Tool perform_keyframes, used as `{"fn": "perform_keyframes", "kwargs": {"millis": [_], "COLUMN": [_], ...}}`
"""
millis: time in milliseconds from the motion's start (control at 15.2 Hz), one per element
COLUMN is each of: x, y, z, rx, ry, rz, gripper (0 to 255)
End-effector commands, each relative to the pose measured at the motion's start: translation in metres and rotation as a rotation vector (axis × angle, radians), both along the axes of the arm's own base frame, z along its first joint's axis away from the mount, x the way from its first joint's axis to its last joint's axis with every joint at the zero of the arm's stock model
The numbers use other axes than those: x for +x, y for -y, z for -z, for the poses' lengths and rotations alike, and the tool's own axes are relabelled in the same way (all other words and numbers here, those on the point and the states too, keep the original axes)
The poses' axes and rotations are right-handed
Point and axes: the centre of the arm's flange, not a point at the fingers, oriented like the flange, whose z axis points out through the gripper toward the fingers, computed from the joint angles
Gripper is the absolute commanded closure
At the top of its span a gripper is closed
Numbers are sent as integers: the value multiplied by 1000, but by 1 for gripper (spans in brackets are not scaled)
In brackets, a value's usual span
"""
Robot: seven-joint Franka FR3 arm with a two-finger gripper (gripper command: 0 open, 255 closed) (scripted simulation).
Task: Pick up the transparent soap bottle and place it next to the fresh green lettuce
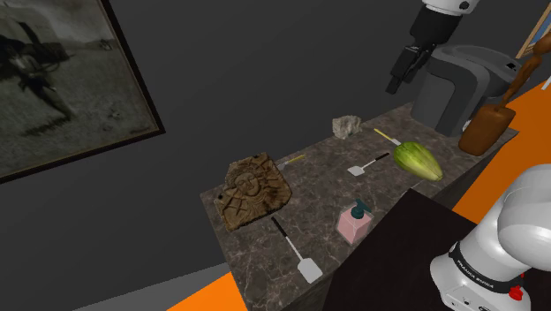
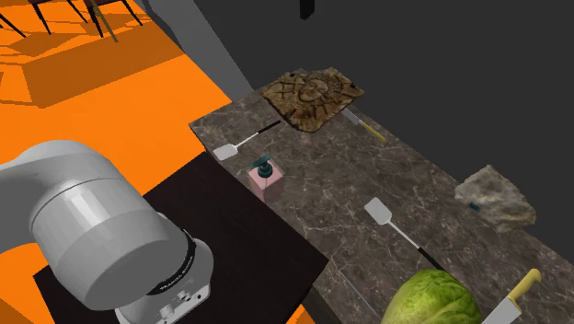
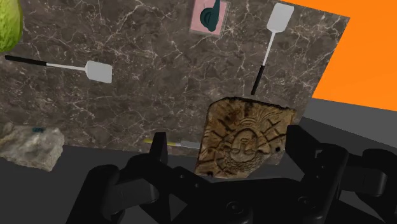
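- Standing upright on the dark marbled counter (image 1: 325, 190), the soap bottle (image 1: 356, 223) shows a pink square body and a dark teal pump. It is well apart from the gripper (image 3: 228, 139), at the counter edge that meets the black stand (image 2: 230, 248).
- The gripper hangs in the air well above the counter. Its two black fingers are spread wide, with nothing clasped between them and nothing touching them.
- A first spatula (image 3: 277, 32), white blade on a thin black handle, lies flat near the bottle. Its handle points toward the gripper.
- A carved brown slab (image 3: 245, 143) lies flat at the end of that handle. It is the thing closest below the gripper, and the wrist view frames it between the open fingers.
- A second spatula (image 3: 76, 67) lies on the bottle's other side, between the bottle and the lettuce (image 1: 417, 160).
- The lettuce is green and oval, and lies well apart from the bottle and off to one side of the gripper.
- A pale grey rock (image 1: 347, 126) rests near the counter edge on the gripper's side.
- A yellow-handled knife (image 2: 515, 295) lies just beside the lettuce.
- A grey appliance (image 1: 459, 88) stands past the lettuce, and orange floor (image 2: 110, 83) surrounds the counter.
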Motion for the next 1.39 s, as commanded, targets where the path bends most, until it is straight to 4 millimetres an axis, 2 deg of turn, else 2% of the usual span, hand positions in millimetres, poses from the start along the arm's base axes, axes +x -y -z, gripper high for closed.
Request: {"fn": "perform_keyframes", "kwargs": {"millis": [0, 1320], "x": [0, 4], "y": [0, -37], "z": [0, 258], "rx": [0, 5], "ry": [0, -134], "rz": [0, 150], "gripper": [0, 0]}}
